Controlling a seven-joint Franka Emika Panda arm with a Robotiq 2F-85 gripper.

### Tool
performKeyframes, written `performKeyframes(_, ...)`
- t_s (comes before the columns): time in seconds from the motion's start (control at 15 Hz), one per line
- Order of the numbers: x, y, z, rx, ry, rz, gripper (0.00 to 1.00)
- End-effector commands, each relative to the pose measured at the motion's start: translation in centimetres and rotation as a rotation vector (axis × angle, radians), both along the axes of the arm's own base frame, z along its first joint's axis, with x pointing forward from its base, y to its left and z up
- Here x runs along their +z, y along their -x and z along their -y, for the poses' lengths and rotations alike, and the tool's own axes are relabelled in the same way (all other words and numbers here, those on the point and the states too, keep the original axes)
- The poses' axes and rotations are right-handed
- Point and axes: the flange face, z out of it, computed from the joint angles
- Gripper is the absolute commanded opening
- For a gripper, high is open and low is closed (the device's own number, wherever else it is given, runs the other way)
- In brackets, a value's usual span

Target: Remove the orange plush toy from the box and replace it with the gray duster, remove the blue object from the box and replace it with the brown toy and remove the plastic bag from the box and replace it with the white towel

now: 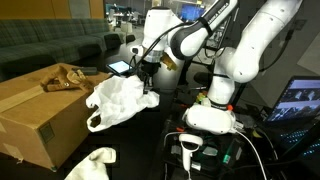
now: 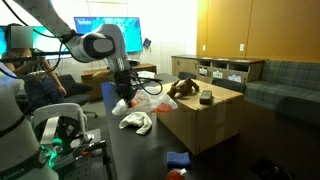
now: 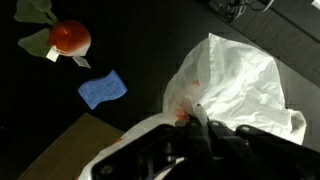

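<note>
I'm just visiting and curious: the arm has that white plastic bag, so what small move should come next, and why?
Probably open the fingers and drop the plastic bag onto the table: it hangs from them, already outside the box, and the white towel lies waiting nearby.

Obstacles:
- The plastic bag (image 3: 235,90), pinched in the gripper (image 3: 192,120), billows ahead of the fingers and to one side, hiding the table under it.
- The box (image 3: 85,150) has a corner close beside the fingers, opposite the bag.
- The blue object (image 3: 102,88) and the orange toy (image 3: 70,37) lie beyond that corner.

Free room:
- Bare dark table (image 3: 150,40) lies ahead of the fingers, between the bag and the blue object.
</note>
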Motion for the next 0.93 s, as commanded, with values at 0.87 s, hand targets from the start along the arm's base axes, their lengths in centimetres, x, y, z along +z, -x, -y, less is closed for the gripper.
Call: performKeyframes(0.87, -12.9, -8.6, -1.9, 0.204, -0.035, -0.38, 0.0)
